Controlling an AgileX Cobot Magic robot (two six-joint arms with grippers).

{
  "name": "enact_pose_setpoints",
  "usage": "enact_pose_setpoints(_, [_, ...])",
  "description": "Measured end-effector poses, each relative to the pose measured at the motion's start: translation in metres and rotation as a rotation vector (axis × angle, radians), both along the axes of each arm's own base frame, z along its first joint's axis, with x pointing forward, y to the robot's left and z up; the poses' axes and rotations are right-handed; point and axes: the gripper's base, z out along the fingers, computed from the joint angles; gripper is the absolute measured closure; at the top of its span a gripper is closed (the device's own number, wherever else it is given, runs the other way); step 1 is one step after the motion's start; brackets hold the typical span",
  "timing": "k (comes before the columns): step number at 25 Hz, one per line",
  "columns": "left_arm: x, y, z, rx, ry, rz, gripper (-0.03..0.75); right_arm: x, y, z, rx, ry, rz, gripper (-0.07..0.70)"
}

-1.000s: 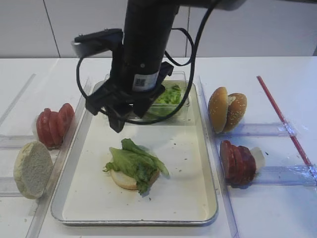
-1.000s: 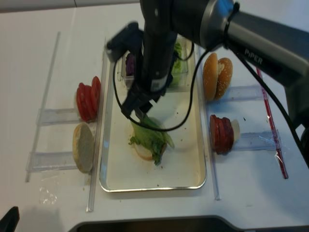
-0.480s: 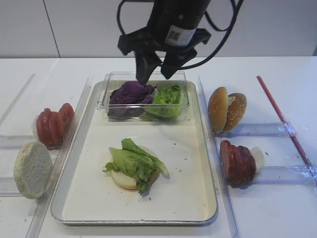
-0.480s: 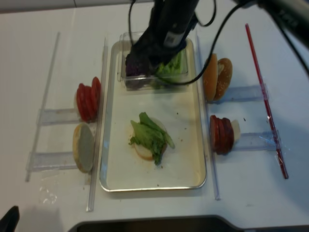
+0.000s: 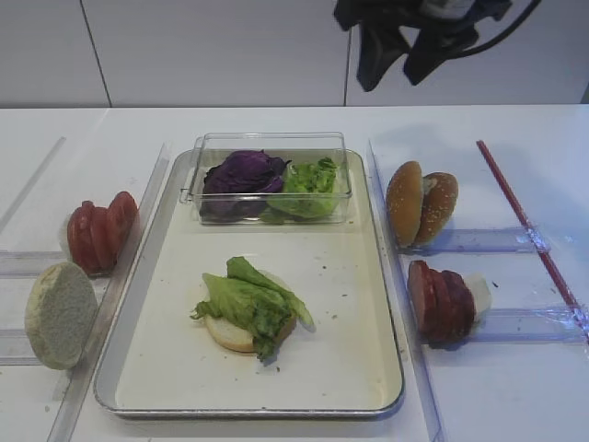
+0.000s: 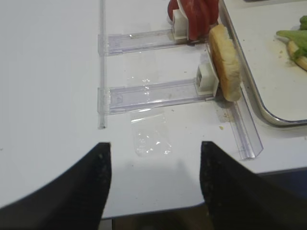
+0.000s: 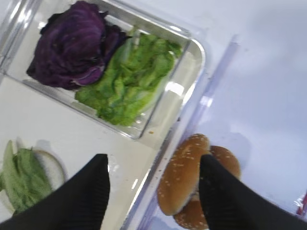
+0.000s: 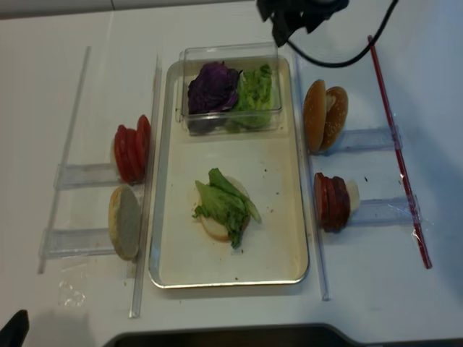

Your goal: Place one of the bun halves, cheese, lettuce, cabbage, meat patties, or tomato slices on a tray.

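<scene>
On the cream tray (image 5: 350,368) a pale bun half lies under a lettuce leaf (image 5: 250,304). Purple cabbage (image 5: 241,173) and more lettuce (image 7: 132,76) fill a clear box at the tray's far end. Tomato slices (image 5: 99,230) and a bun half (image 5: 60,315) stand on the left. Sesame bun halves (image 5: 421,204) and meat patties (image 5: 442,302) stand on the right. Cheese is out of view. My right gripper (image 5: 398,66) hangs high beyond the box, open and empty (image 7: 153,160). My left gripper (image 6: 154,148) is open and empty over the table's front edge.
Clear plastic rails (image 5: 497,241) hold the food on both sides of the tray. A red rod (image 5: 525,221) lies at the far right. A scrap of clear film (image 6: 151,136) lies on the table near the left gripper.
The right gripper has risen from just above the lettuce on the bun and moved back and to the right, past the clear box. The food has not moved.
</scene>
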Motion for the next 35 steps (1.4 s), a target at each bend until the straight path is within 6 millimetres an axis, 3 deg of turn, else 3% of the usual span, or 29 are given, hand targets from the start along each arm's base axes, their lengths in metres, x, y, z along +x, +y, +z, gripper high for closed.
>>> enact_pose_setpoints(9, [0.000, 0.000, 0.000, 0.000, 0.000, 0.000, 0.299, 0.012, -0.086, 0.021, -0.002, -0.054, -0.218, 0.176])
enact_pose_setpoints(13, [0.000, 0.000, 0.000, 0.000, 0.000, 0.000, 0.299, -0.002, -0.120, 0.028, -0.019, -0.063, -0.300, 0.176])
enact_pose_setpoints(18, [0.000, 0.000, 0.000, 0.000, 0.000, 0.000, 0.299, -0.039, -0.153, 0.016, -0.041, 0.002, -0.379, 0.176])
enact_pose_setpoints(23, [0.000, 0.000, 0.000, 0.000, 0.000, 0.000, 0.299, -0.081, -0.164, 0.001, -0.061, 0.058, -0.384, 0.176])
enact_pose_setpoints(25, [0.000, 0.000, 0.000, 0.000, 0.000, 0.000, 0.299, -0.098, -0.163, 0.004, -0.060, 0.046, -0.378, 0.175])
enact_pose_setpoints(35, [0.000, 0.000, 0.000, 0.000, 0.000, 0.000, 0.299, -0.202, -0.150, 0.043, 0.017, -0.181, -0.364, 0.176])
